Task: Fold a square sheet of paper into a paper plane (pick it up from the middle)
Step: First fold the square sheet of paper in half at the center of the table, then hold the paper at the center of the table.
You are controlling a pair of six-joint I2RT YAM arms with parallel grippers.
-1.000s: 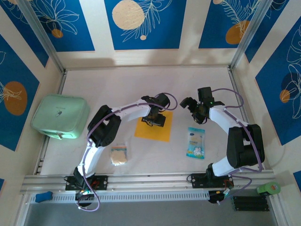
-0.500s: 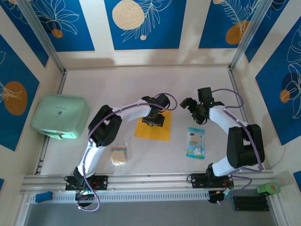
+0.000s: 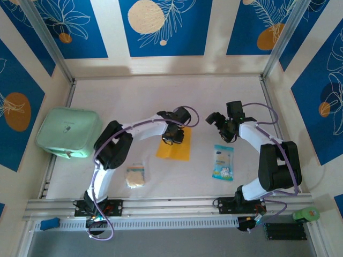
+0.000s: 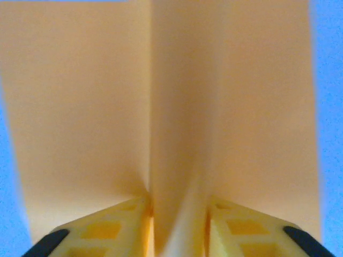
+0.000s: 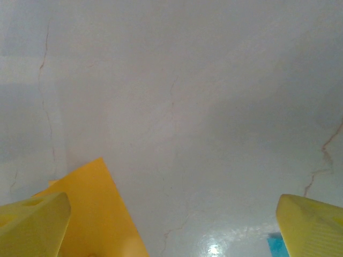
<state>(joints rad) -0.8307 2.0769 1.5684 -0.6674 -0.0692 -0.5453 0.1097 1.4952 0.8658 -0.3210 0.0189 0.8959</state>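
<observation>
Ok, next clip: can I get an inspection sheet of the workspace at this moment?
Surface: white table, with fine cracks.
Job's things: orange paper lies mid-table, its middle pinched into a raised ridge; no plane yet.
Clutter: green case at left, sponge near the front, blue-white packet right of the paper.
Grippers: left gripper is closing on the ridge; right gripper is open, beside the paper's far right corner.
Cables: purple cables run along both arms, clear of the paper.
Surroundings: blue-and-cream walls; green and black items at front right.
</observation>
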